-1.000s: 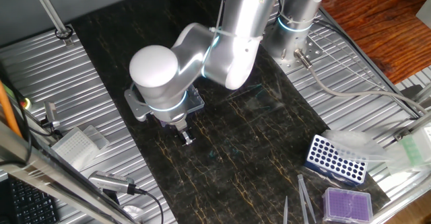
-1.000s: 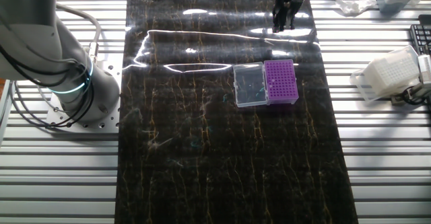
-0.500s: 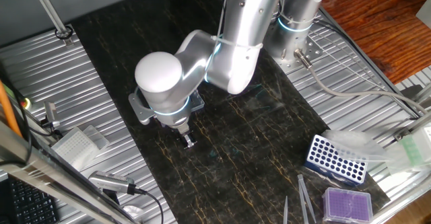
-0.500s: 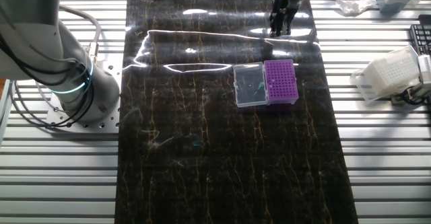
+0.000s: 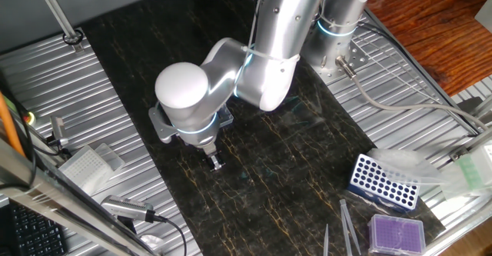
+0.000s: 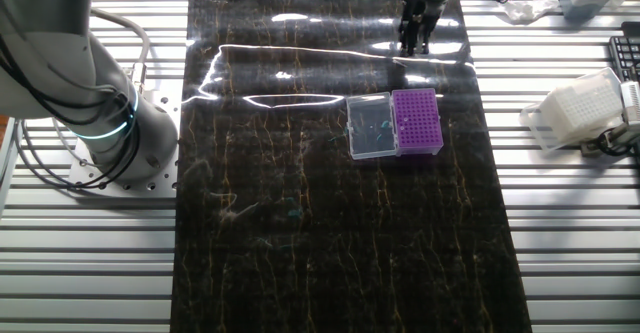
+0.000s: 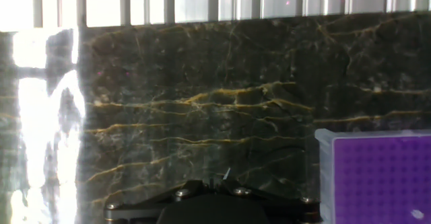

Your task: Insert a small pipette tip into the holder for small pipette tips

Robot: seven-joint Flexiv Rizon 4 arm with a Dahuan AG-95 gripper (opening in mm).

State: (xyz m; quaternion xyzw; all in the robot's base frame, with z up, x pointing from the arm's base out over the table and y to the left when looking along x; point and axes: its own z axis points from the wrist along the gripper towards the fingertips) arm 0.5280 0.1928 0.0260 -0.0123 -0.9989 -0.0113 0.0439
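Gripper (image 5: 215, 161) hung low over the dark marbled worktop (image 6: 300, 253), fingers close together; could not tell whether it held anything. Purple tip box (image 6: 417, 120) sat near it on the worktop, clear lid flap (image 6: 369, 126) open flat alongside. Small pipette tip not made out. Blue rack (image 5: 383, 182) stood well apart.

Two overhead opposite — hand close.

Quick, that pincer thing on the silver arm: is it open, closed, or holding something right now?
Tool: its two fingers look close together above the dark marble mat, but whether they are shut, or pinch a tiny clear tip, cannot be told.
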